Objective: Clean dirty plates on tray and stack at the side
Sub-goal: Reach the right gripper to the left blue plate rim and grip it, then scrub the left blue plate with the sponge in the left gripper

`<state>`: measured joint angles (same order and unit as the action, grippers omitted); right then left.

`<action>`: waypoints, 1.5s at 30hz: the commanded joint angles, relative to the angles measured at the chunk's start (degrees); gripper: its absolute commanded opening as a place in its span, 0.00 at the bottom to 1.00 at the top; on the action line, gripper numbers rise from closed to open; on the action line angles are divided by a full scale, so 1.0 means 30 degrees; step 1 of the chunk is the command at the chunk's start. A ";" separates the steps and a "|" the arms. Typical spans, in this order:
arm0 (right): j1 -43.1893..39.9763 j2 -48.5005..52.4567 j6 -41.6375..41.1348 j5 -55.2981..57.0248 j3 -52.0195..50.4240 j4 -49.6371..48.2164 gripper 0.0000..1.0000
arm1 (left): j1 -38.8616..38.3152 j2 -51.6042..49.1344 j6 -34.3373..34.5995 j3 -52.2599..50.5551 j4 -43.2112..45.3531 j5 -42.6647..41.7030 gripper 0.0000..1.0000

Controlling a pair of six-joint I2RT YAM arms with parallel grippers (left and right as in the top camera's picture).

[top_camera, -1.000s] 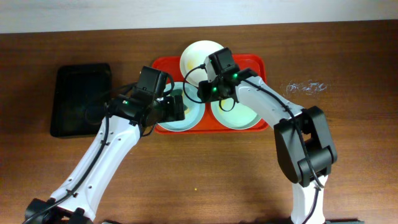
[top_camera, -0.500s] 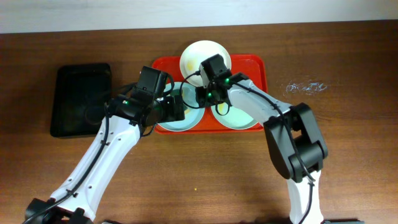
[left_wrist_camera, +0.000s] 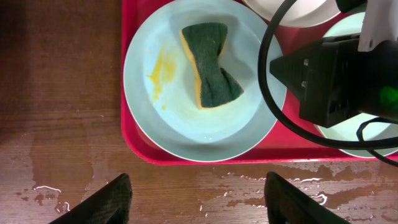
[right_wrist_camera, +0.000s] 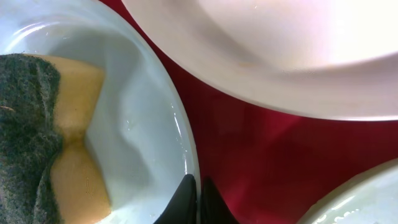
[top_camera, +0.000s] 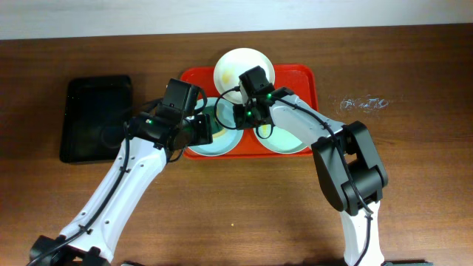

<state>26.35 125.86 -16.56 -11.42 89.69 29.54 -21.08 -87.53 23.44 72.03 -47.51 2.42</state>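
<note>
The red tray (top_camera: 307,77) holds three plates. A white plate (top_camera: 235,65) sits at the back and a mint plate (top_camera: 284,142) at the front right. The front-left mint plate (left_wrist_camera: 186,118) carries a yellow smudge (left_wrist_camera: 158,74) and a green-and-yellow sponge (left_wrist_camera: 210,65). My right gripper (right_wrist_camera: 199,193) is shut on this plate's right rim (right_wrist_camera: 177,124), one finger inside the plate and one over the tray. In the overhead view it sits between the plates (top_camera: 240,112). My left gripper (left_wrist_camera: 199,199) is open and empty above the front-left mint plate.
A smaller black tray (top_camera: 96,118) lies left of the red tray. A crumpled clear wrapper (top_camera: 362,103) lies to the right. Water streaks (left_wrist_camera: 280,186) wet the wood in front of the tray. The right arm's body (left_wrist_camera: 342,74) hangs over the front-right plate.
My right gripper has moved down to the left mint plate's right rim. The left arm has barely moved.
</note>
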 commanded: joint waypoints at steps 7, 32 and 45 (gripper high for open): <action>0.0051 0.0197 -0.0087 0.0321 0.0182 0.0634 0.04 | 0.5763 -0.0073 -0.0051 -0.0211 0.0663 -0.2229 0.63; 0.0073 0.0197 -0.0073 0.0321 0.0175 0.0925 0.04 | 0.4153 -0.7184 -0.1326 0.1435 0.7053 -0.5719 0.60; 0.0073 0.0197 -0.0080 0.0321 0.0175 0.0852 0.04 | 0.4146 -0.8830 -0.1413 0.1435 0.7264 -0.6040 0.58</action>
<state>26.35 125.86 -17.56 -11.38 90.04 31.24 -8.62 -111.35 20.56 75.48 -26.06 -13.69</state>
